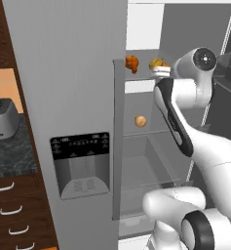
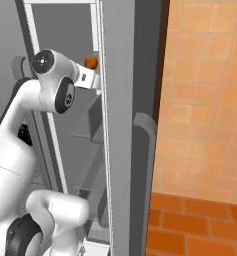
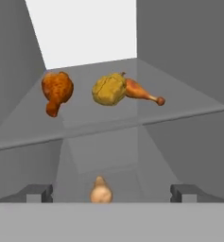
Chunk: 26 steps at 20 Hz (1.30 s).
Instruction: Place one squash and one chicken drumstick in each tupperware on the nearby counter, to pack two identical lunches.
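Note:
Inside the open fridge, a glass shelf (image 3: 179,111) carries a chicken drumstick (image 3: 56,90) on the left, a knobbly yellow squash (image 3: 108,90) in the middle, and a second drumstick (image 3: 142,92) lying behind the squash to its right. On the shelf below sits a smooth tan squash (image 3: 100,191). My gripper (image 3: 111,194) is open and empty, level with the upper shelf's front edge and short of the food. In the left base view I see the drumstick (image 1: 131,63), yellow squash (image 1: 156,63) and tan squash (image 1: 140,121). The tupperware is out of view.
The closed fridge door with its dispenser panel (image 1: 80,163) stands left of the opening. Further left are the dark counter (image 1: 9,154), a toaster (image 1: 1,119) and drawers (image 1: 9,210). A door edge (image 2: 117,125) and orange tiled wall (image 2: 205,100) stand on the right.

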Motion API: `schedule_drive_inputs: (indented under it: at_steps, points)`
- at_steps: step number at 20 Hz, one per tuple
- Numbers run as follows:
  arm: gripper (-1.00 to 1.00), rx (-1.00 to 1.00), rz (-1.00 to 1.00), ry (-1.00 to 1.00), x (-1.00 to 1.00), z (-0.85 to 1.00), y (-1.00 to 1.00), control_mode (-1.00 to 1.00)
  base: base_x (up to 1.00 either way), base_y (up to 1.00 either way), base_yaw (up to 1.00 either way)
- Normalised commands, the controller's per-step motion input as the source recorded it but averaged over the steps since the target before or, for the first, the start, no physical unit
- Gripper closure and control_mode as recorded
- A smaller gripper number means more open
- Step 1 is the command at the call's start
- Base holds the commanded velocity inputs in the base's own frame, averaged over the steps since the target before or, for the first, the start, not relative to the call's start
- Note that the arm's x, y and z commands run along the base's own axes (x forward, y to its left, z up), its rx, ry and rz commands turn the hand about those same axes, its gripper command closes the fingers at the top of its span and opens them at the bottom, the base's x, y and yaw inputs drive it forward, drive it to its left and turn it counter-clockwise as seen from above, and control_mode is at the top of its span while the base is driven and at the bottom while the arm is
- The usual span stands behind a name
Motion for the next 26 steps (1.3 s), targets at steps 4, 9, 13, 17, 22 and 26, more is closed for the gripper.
schedule_drive_inputs:
  at_steps: [4,9,13,17,22,26]
  points:
    - [-1.0,0.08,0.0,0.02,0.47,0.01,-0.08,-1.0,0.0,0.0,0.0]
    - [-1.0,0.08,0.0,0.0,0.61,0.0,-0.2,-1.0,0.0,0.0,0.0]
    - [-1.0,0.02,0.0,0.0,0.61,-0.02,-0.01,-1.0,0.0,0.0,0.0]
    - [-1.0,0.0,0.0,0.0,0.56,-0.12,0.0,-1.0,0.0,0.0,0.0]
    - [-1.0,0.0,0.0,0.0,0.48,-0.22,0.0,-1.0,0.0,0.0,0.0]
    - [-1.0,0.0,0.0,0.0,0.54,-0.06,-0.01,-1.0,0.0,0.0,0.0]
